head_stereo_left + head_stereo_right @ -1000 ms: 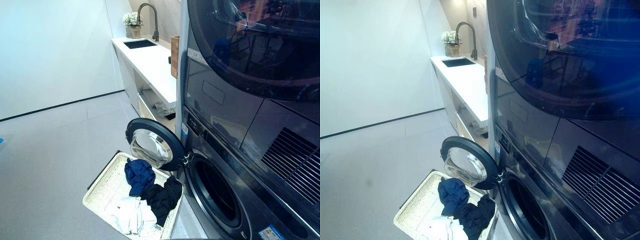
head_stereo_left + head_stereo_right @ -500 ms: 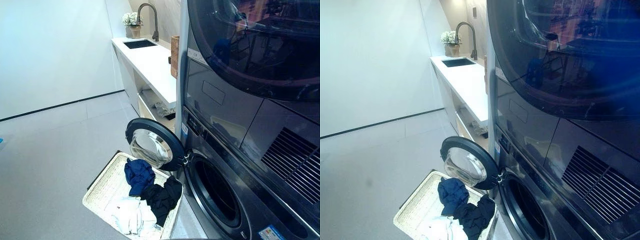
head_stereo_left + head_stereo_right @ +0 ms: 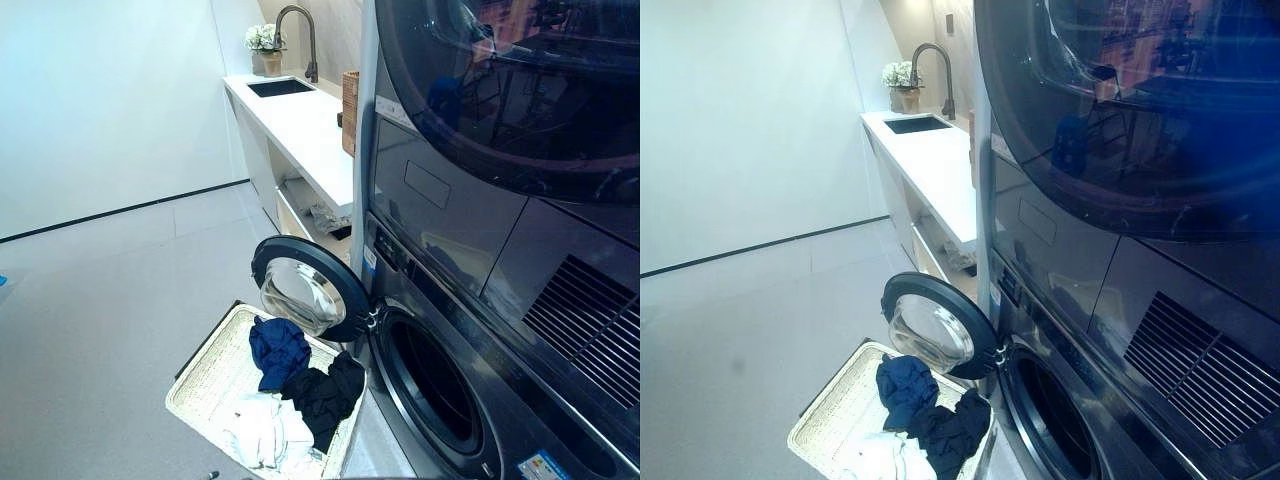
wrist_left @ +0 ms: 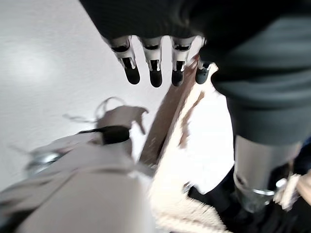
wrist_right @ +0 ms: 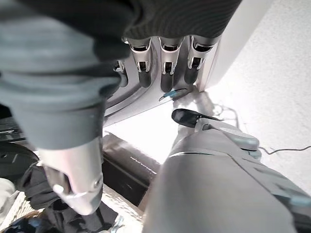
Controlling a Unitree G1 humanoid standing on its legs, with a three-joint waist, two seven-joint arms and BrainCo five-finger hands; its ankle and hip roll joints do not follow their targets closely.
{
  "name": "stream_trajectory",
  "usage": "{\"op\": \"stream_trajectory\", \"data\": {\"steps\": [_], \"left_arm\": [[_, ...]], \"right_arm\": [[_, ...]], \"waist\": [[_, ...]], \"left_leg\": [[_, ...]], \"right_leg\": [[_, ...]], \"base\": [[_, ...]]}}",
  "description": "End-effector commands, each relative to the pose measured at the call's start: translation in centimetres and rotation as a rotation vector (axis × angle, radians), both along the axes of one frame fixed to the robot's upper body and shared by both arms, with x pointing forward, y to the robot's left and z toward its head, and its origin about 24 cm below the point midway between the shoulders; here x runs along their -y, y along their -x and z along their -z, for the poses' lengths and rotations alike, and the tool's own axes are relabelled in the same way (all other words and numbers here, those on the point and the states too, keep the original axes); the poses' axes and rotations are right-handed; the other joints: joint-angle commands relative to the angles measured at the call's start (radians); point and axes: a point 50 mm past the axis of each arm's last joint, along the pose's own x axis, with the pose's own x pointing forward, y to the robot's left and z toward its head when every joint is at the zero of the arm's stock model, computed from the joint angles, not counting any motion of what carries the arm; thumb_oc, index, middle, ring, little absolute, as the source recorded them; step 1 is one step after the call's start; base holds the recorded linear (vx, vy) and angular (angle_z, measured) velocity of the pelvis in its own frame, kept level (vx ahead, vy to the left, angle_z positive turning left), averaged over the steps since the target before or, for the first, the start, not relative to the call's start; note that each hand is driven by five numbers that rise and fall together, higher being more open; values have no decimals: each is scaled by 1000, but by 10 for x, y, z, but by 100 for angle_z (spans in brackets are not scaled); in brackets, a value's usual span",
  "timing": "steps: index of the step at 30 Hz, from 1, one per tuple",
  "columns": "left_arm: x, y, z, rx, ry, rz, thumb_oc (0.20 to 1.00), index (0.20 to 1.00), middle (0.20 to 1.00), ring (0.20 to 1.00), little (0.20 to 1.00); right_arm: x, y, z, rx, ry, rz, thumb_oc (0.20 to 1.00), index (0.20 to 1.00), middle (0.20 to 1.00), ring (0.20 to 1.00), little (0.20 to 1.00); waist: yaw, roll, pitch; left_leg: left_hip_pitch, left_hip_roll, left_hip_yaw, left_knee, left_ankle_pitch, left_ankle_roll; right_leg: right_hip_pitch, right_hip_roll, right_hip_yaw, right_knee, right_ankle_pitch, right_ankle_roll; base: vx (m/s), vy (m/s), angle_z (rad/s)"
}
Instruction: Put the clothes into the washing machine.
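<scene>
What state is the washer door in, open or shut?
Open. The round door is swung out to the left over the basket, exposing the dark drum opening.

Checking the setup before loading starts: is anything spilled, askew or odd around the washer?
Only slightly: the black garment droops over the white laundry basket's rim beside the washing machine, whose door hangs open. Nothing spilled.

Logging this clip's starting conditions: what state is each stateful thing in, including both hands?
washing machine door: swung open
washing machine drum: dark inside, no clothes seen in it
laundry basket: on the floor beside the door, holding clothes
clothes: blue, black and white pieces piled in the basket
left hand: open, holding nothing
right hand: open, holding nothing
</scene>
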Motion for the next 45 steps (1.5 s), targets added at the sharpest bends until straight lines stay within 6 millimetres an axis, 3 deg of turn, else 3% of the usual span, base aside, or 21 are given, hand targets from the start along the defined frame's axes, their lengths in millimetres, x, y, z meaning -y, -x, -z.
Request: {"op": "stream_trajectory", "data": {"steps": [1,2,3,5,10,11,14,17,21,22,23,26,28,29,35,45], "left_arm": [[-18,-77,-38,366,-86,-95,1000,1000,1000,1000,1000],[-17,-100,-53,477,-99,-114,1000,1000,1000,1000,1000],[-17,-104,-56,499,-103,-118,1000,1000,1000,1000,1000],[-13,-145,-90,709,-137,-157,1000,1000,1000,1000,1000],[-1,-201,-161,1048,-296,-120,1000,1000,1000,1000,1000],[0,-202,-164,1066,-314,-109,1000,1000,1000,1000,1000],[16,-224,-209,1270,-522,25,1000,1000,1000,1000,1000],[21,-235,-233,1361,-632,89,1000,1000,1000,1000,1000],[25,-247,-265,1457,-788,187,1000,1000,1000,1000,1000],[25,-248,-265,1459,-789,187,1000,1000,1000,1000,1000],[25,-253,-277,1475,-897,252,1000,1000,1000,1000,1000],[23,-258,-287,1463,-1012,308,1000,1000,1000,1000,1000],[23,-258,-287,1463,-1012,308,1000,1000,1000,1000,1000],[19,-263,-296,1434,-1126,351,1000,1000,1000,1000,1000],[-1,-270,-307,1329,-1286,327,1000,1000,1000,1000,1000],[-8,-264,-293,1315,-1305,212,1000,1000,1000,1000,1000]], "right_arm": [[0,-80,-29,283,-10,-12,1000,1000,1000,1000,1000],[0,-100,-39,363,-4,-16,1000,1000,1000,1000,1000],[-1,-104,-41,376,-4,-16,1000,1000,1000,1000,1000],[-6,-140,-64,511,4,-38,1000,1000,1000,1000,1000],[-10,-185,-101,692,29,-67,1000,1000,1000,1000,1000],[-10,-187,-102,698,31,-68,1000,1000,1000,1000,1000],[-4,-208,-128,794,50,-85,1000,1000,1000,1000,1000],[-3,-220,-144,849,64,-97,1000,1000,1000,1000,1000],[2,-233,-168,940,82,-126,1000,1000,1000,1000,1000],[2,-233,-169,941,82,-126,1000,1000,1000,1000,1000],[0,-241,-182,993,88,-139,1000,1000,1000,1000,1000],[-3,-249,-198,1050,93,-161,1000,1000,1000,1000,1000],[-3,-249,-198,1050,93,-161,1000,1000,1000,1000,1000],[-6,-255,-214,1111,101,-181,1000,1000,1000,1000,1000],[-18,-265,-241,1220,123,-235,1000,1000,1000,1000,1000],[-29,-266,-241,1247,185,-320,1000,1000,1000,1000,1000]], "waist": [[-4,-24,131],[-6,-20,169],[-5,-19,175],[-7,-14,242],[-7,-11,342],[-7,-11,345],[-7,-12,399],[-12,-14,431],[-24,-20,436],[-24,-21,436],[-29,-26,436],[-34,-34,436],[-34,-34,436],[-42,-39,436],[-59,-46,436],[-51,-41,436]], "left_leg": [[-67,79,-33,7,27,5],[-96,76,-40,7,31,7],[-102,75,-41,7,32,7],[-167,63,-58,7,41,12],[-279,41,-90,7,69,26],[-283,40,-91,7,70,27],[-361,30,-103,29,83,30],[-420,26,-112,71,84,28],[-574,13,-140,166,78,23],[-579,12,-141,170,77,23],[-659,1,-156,222,74,24],[-733,-9,-171,276,67,22],[-733,-9,-171,277,67,23],[-806,-19,-179,326,64,25],[-936,-34,-199,399,64,28],[-965,-52,-221,394,65,36]], "right_leg": [[-62,-145,-21,52,17,56],[-99,-141,-13,56,26,52],[-107,-140,-11,57,28,51],[-181,-136,9,65,43,47],[-311,-135,35,105,59,42],[-317,-135,36,108,59,42],[-408,-140,41,151,66,46],[-459,-137,44,185,65,45],[-591,-125,54,248,62,43],[-595,-125,54,251,62,43],[-664,-117,59,286,61,44],[-726,-109,63,317,59,45],[-726,-109,63,318,59,45],[-790,-99,65,352,57,44],[-911,-69,77,423,46,35],[-950,-52,65,441,35,23]], "base": [[-309,62,-5],[-247,51,-12],[-205,58,-13],[-193,76,-3],[-145,68,-5],[-113,54,-4],[-126,46,-4],[-92,13,-6],[-77,-5,-9],[-103,-48,3],[-87,-55,5],[-53,-34,-3],[-20,-2,1],[-39,-4,-1],[-21,-3,6],[5,-7,1]]}}
